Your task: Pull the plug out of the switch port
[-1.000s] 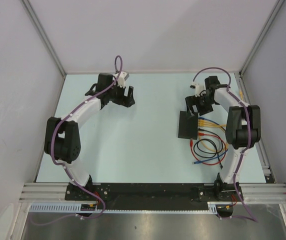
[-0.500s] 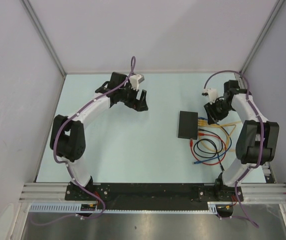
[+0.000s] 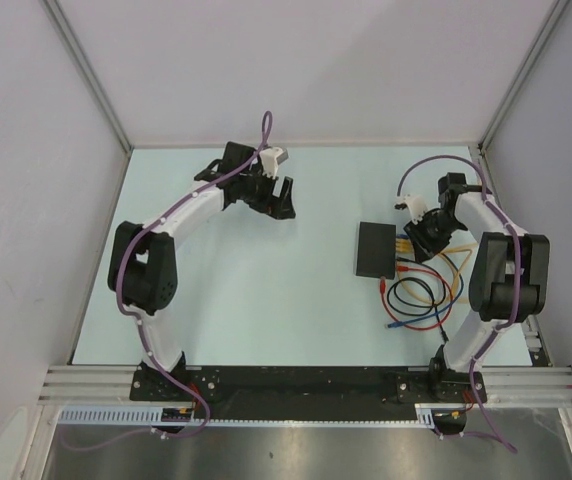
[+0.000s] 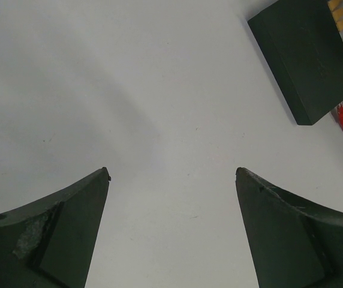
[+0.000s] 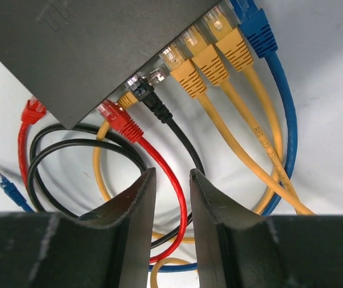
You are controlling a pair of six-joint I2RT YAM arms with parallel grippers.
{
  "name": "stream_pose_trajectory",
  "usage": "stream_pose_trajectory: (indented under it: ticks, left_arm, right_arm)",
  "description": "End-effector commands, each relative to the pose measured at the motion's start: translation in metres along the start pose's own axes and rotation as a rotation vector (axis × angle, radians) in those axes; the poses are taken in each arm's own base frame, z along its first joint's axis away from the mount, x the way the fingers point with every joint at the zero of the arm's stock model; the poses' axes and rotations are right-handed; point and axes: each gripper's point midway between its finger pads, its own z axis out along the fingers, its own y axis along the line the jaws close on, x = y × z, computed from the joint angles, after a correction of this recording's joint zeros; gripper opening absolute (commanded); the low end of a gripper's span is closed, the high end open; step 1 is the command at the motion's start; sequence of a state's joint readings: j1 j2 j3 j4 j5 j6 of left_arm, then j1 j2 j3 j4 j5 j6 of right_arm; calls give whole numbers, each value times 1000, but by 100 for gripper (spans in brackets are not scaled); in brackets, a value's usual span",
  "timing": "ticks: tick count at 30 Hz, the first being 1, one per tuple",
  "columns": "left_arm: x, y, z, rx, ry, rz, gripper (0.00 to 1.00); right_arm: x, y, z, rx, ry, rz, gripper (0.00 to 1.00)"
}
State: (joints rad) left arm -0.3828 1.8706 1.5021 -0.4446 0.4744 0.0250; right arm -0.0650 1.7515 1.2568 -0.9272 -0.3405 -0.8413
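Table (image 3: 266, 300): pale blue-green, walled on three sides; only the top view shows all of it.
Left gripper (image 3: 278, 200): at about 10 o'clock from the switch, well apart from it. Its wrist view (image 4: 172, 173) shows the fingers spread wide over bare table, holding nothing.
Right gripper (image 3: 428, 240): at about 2 o'clock from the switch, just beside its socket edge. In the top view the fingers cannot be made out. Its wrist view (image 5: 171, 173) shows them drawn close with a narrow gap, above the cables and pinching nothing.
Switch (image 3: 375, 249): flat on the table, at 3 o'clock from the table's middle. The left wrist view cuts it off at 1 o'clock (image 4: 300, 57).
Cables (image 3: 416, 300): a loose coil of yellow, black, red and blue, at 3 to 5 o'clock from the switch.
Plugs, right wrist view only: along the socket edge sit a blue plug (image 5: 252, 27), three yellow plugs (image 5: 210, 57), a black plug (image 5: 147, 96) and a red plug (image 5: 119, 117). Another yellow one is half hidden behind the black.
Loose ends: a red connector (image 5: 33, 111) and a blue connector (image 5: 0, 177) lie unplugged at 9 o'clock.
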Motion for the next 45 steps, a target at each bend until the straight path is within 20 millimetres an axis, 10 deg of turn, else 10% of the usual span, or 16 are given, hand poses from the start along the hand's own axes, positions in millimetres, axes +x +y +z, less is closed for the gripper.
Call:
stream_pose_trajectory:
  ticks: [1,11,17,34,39,45]
  left_arm:
    - [-15,-8,-4,12,-35,13,92]
    - [0,-6,-3,13,22,28,92]
    - [2,-2,-3,0,28,46,92]
    - [47,16,-16,-61,62,6,92]
    - [46,14,-15,-46,58,10,92]
    - [31,19,1,-24,50,-9,92]
  right_arm:
    - [7,-8,11,8,31,-25,33]
    - [0,-22,47,51,45,-2,36]
    - [-13,19,58,-33,40,-77,0]
    - [-87,112,103,-92,-45,-418,0]
    - [-101,98,94,36,-67,-346,41]
    - [-114,98,24,86,-190,-317,67]
